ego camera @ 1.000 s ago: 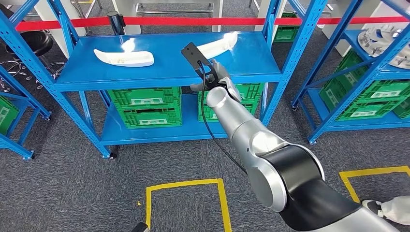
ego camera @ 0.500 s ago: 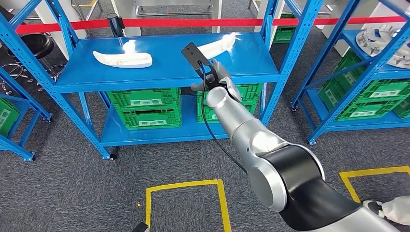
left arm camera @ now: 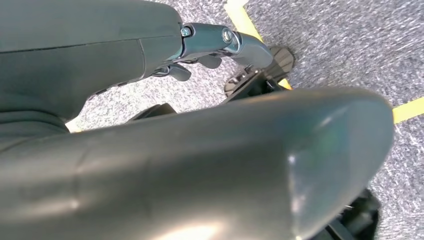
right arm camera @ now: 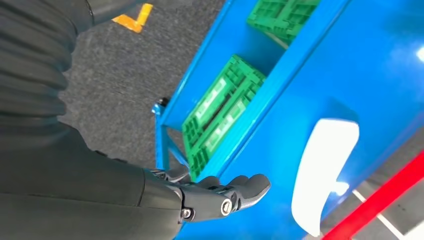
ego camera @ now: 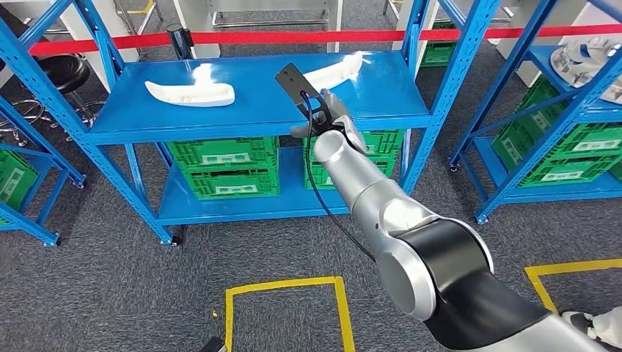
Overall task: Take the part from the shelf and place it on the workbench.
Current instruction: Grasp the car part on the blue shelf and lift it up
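Two white curved parts lie on the top board of the blue shelf [ego camera: 257, 110]: one at the left [ego camera: 191, 93], one at the back right [ego camera: 334, 72]. My right arm reaches forward, and my right hand [ego camera: 334, 117] hovers at the shelf's front edge, just short of the right part. In the right wrist view the right hand [right arm camera: 220, 197] holds nothing, its fingers [right arm camera: 250, 187] stretched out over the blue board, apart from the white part [right arm camera: 325, 170]. My left hand [left arm camera: 215, 45] hangs low over the carpet, fingers loose, with nothing in them.
Green crates [ego camera: 224, 165] fill the shelf's lower board. A red barrier tape [ego camera: 293, 34] runs behind it. Another blue rack [ego camera: 513, 88] with green crates stands to the right, a black stool [ego camera: 62, 66] to the left. Yellow squares [ego camera: 286, 286] mark the grey carpet.
The whole picture has shifted slightly, so the camera has moved a little. My right hand keeps its place at the shelf's front edge. The white parts lie as before.
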